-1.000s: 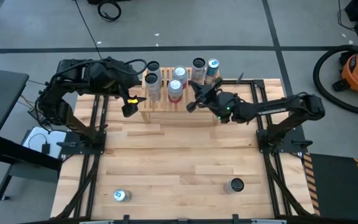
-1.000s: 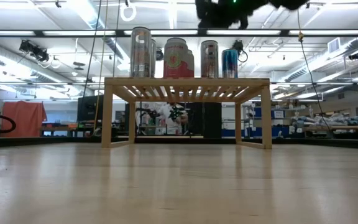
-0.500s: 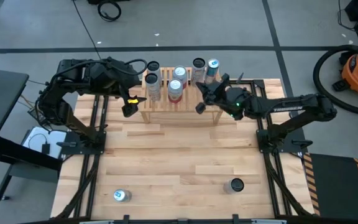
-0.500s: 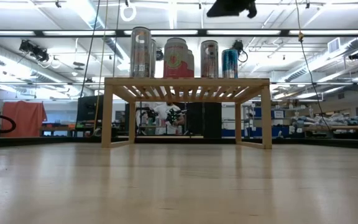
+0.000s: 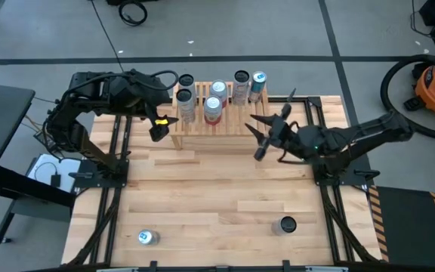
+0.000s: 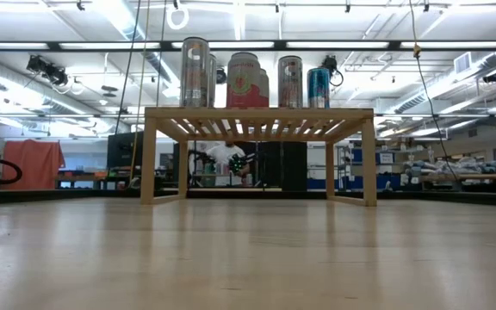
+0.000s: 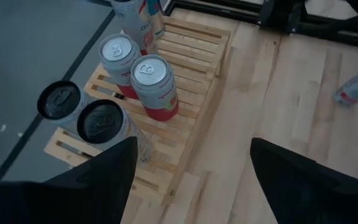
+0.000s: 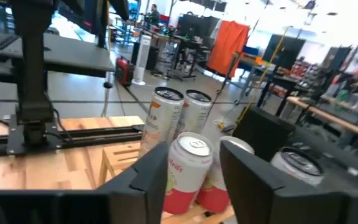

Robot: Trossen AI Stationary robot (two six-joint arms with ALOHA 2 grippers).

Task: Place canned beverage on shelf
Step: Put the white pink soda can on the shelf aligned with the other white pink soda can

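Near bottom of high view: two loose cans on table. Mid-frame: right gripper, fingers parted, empty. Left gripper, spread wide, empty. Upper centre: light slatted wooden shelf bearing six upright cans.

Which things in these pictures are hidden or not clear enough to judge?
- Low view: both arms are out of frame; only the shelf with its cans shows.
- Low view: the front cans hide those behind, so their number is uncertain.
- High view: the two cans standing near the table's front edge are too small to read.
- Right wrist view: the right end effector covers part of the shelf.
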